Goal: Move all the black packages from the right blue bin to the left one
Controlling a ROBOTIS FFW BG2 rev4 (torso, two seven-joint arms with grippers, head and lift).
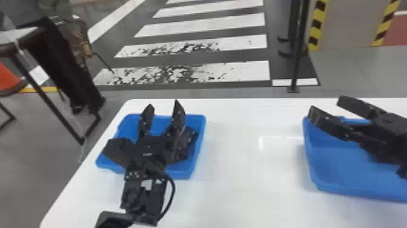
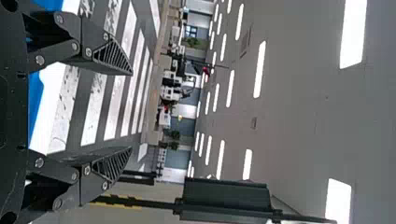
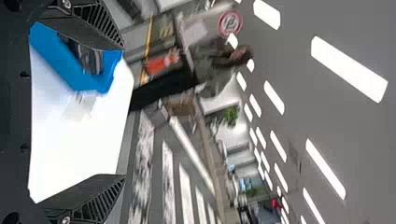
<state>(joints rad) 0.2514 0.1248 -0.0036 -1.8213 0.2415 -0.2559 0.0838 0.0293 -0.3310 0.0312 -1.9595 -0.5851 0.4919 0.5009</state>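
Jaws spread wide, our left gripper (image 1: 163,103) hangs over the left blue bin (image 1: 183,174) with nothing between its fingers, and we take that bin as our landmark. Well to the right of the left blue bin, our right gripper (image 1: 326,104) is over the right blue bin (image 1: 333,179), its own jaws well apart and holding nothing. Inside the left blue bin, towards its right wall, we see a black package (image 1: 190,135), partly covered by the left gripper; black on black, its outline merges with the arm, so we cannot count the packages there. A dark block (image 1: 116,150) stands across the left blue bin's left side, and we cannot tell whether it is a package or part of the arm. The right blue bin, well right of the left blue bin on the same white table (image 1: 257,188), is cut off by the head view's edge, and the right arm hides some of its inside. In the right wrist view, dark shapes in the left blue bin are partly hidden behind a finger.
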